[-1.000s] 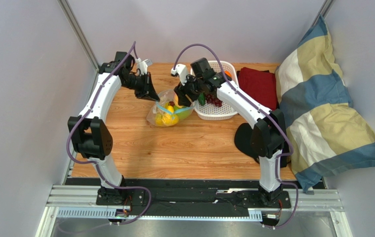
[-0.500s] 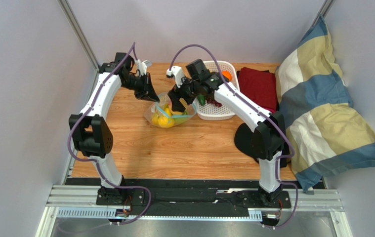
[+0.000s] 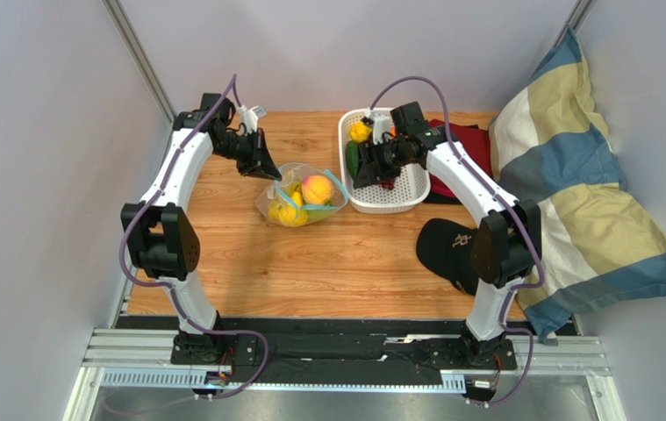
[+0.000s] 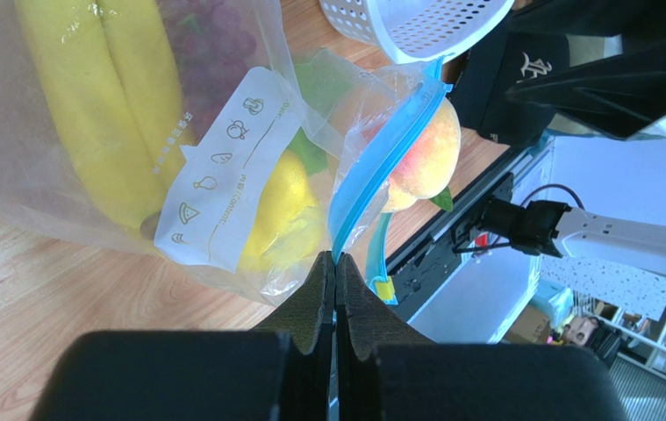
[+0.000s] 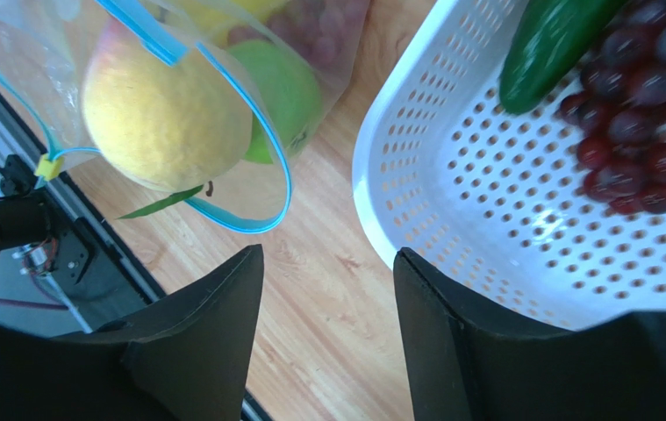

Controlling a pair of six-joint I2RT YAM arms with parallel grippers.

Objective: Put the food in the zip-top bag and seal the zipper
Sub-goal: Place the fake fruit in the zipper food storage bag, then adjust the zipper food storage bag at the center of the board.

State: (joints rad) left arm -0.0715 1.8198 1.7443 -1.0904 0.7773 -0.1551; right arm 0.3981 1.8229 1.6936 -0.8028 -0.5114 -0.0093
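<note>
The left hand (image 4: 335,263) is clamped on the zipper (image 4: 378,162), lifting the mouth of the zip-top bag (image 3: 297,203) on the worktop (image 3: 345,263). The right hand (image 5: 325,256), fingers apart and empty, hovers at the white basket (image 5: 433,175). It should drop squarely over the grape cluster (image 5: 639,145), clear of the cucumber (image 5: 555,44).

Teal-blue zipper (image 4: 383,167), yellow bananas (image 4: 90,105), white basket (image 5: 450,210)

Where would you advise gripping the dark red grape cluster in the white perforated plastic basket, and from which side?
Probably across the middle of the dark red grape cluster, coming straight down from above: it lies flat on the floor of the white perforated basket, whose raised wall blocks a sideways approach, and the green cucumber crowds one side.
</note>
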